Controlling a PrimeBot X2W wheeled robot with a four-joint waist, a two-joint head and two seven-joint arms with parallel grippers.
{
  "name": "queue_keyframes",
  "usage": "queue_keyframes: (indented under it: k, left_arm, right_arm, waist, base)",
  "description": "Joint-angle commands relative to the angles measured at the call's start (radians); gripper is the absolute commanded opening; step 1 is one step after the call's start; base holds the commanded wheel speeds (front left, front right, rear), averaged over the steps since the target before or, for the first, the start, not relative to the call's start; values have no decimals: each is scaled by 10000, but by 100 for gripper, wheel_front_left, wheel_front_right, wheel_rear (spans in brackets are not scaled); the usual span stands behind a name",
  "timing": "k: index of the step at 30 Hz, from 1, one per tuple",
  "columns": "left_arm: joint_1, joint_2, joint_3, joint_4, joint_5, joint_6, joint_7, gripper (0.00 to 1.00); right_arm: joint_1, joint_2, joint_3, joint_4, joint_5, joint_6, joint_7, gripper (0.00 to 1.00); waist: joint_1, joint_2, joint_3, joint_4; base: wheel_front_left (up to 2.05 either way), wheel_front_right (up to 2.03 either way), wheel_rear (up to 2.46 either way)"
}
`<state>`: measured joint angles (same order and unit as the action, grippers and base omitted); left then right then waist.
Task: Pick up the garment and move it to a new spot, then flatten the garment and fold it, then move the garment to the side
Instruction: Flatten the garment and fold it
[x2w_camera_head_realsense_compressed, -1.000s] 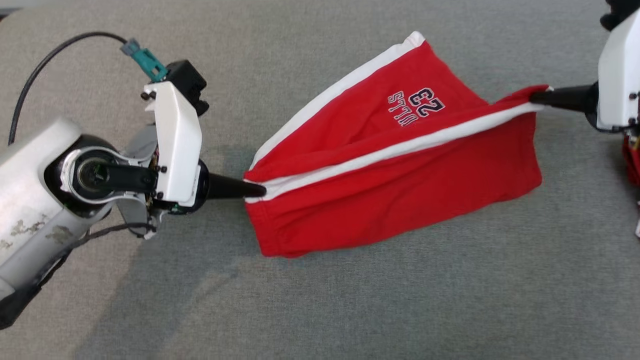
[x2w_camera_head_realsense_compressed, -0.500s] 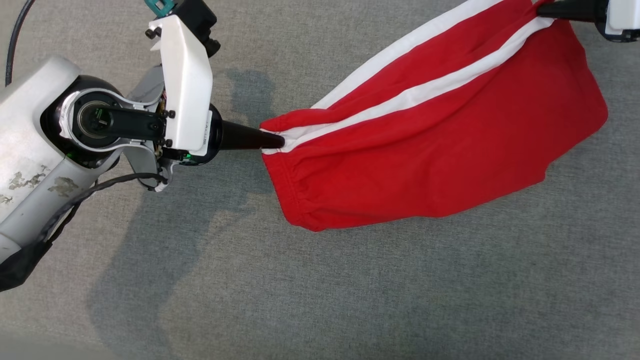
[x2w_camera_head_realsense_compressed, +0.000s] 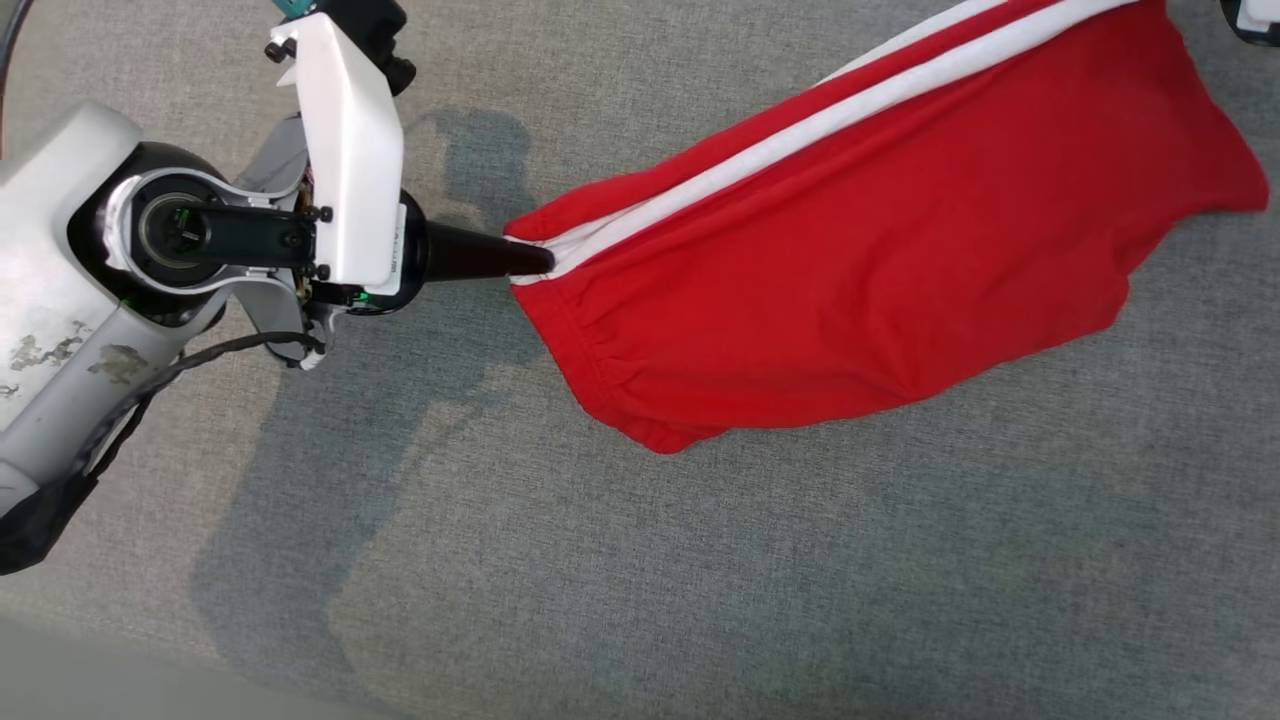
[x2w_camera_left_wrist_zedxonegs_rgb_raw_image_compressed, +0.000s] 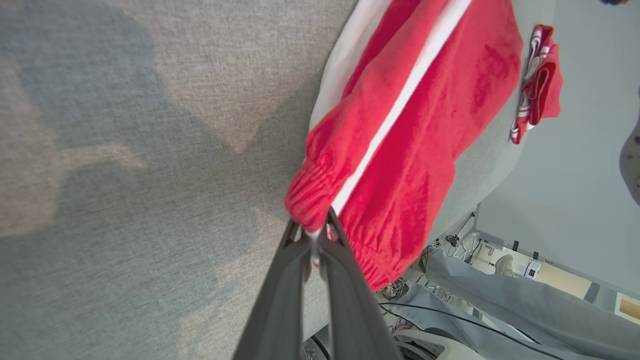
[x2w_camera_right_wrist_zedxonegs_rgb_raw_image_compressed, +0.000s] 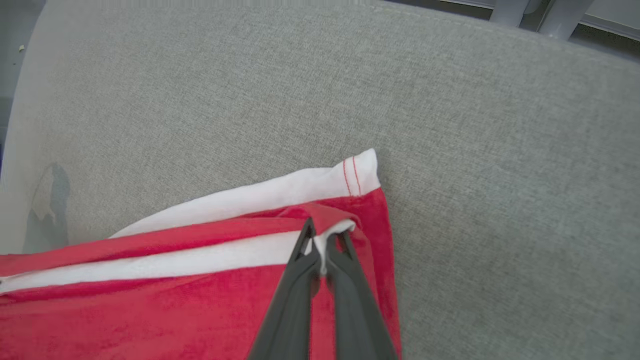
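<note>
Holding red white-striped shorts (x2w_camera_head_realsense_compressed: 880, 260) stretched over a grey fabric table (x2w_camera_head_realsense_compressed: 700, 580). Pinching the elastic waistband at the white stripe with left gripper (x2w_camera_head_realsense_compressed: 540, 262), fingers pressed together on the cloth; clamping the hem's stripe likewise with right gripper (x2w_camera_right_wrist_zedxonegs_rgb_raw_image_compressed: 324, 242), fingers closed.

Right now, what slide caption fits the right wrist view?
Right end effector shut on the striped hem of the red shorts, over a grey fabric surface.
</note>
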<state>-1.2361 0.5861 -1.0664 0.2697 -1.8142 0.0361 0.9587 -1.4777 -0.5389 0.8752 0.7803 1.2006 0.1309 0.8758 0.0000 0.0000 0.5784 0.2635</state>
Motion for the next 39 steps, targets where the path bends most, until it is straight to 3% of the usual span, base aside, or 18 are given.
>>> queue_keyframes:
  k: [1, 5, 6, 7, 8, 9, 17, 21, 23, 26, 30, 39]
  left_arm:
    - [71, -33, 4, 54, 35, -48, -43, 0]
    - [60, -190, -6, 147, 105, -116, -96, 2]
    - [52, -203, 5, 184, 121, -135, -124, 33]
    - [48, -216, 12, 225, 149, -156, -153, 96]
    - [45, -226, 7, 267, 180, -171, -155, 100]
    - [37, -228, -11, 313, 226, -180, -181, 100]
    - [163, -105, -164, 691, 511, -245, -215, 100]
    - [228, 127, -2, 763, 593, -457, -514, 100]
    - [253, 378, 16, 739, 1037, -704, -980, 100]
    - [613, 581, 80, 700, 1718, -989, -2127, 100]
    - [1283, 815, 466, 790, 2477, -1019, -4322, 100]
    - [3418, 1151, 1052, -13, 4231, 192, -9519, 100]
  right_arm:
    - [-76, 35, -92, -19, 92, 0, -151, 0]
    - [-122, 51, -42, -33, -2, 0, -396, 0]
    - [-130, 64, -24, 5, -62, -2, -484, 0]
    - [-131, 93, -14, 65, -95, -2, -588, 5]
    - [-125, 153, 5, 121, -125, 0, -675, 40]
    - [-97, 211, 15, 169, -133, -2, -735, 100]
    - [408, 457, 146, 145, -2, 0, -1342, 100]
    - [874, 385, 219, -282, 41, 0, -2340, 100]
    - [1132, 278, 160, -552, -55, 0, -3367, 100]
    - [1774, 135, 283, -761, -255, 0, -4801, 100]
    - [2583, 1, 371, -853, -469, 0, -6803, 100]
    - [4149, 189, 655, -233, -521, 0, -9709, 100]
  waist:
    - [0, 0, 31, 29]
    - [0, 0, 77, 31]
    - [0, 0, 81, 20]
    - [0, 0, 79, 5]
    - [0, 0, 72, -12]
    - [0, 0, 57, -32]
    - [0, 0, -477, -233]
    - [0, 0, -1103, -394]
    - [0, 0, -1457, -489]
    - [0, 0, -2004, -602]
    - [0, 0, -2645, -729]
    - [0, 0, -3293, -765]
  base:
    - [0, 0, 0]
    - [0, 0, 0]
    - [0, 0, 0]
    - [0, 0, 0]
    - [0, 0, 0]
    - [0, 0, 0]
    - [0, 0, 0]
    - [0, 0, 0]
    - [0, 0, 0]
    - [0, 0, 0]
    - [0, 0, 0]
    - [0, 0, 0]
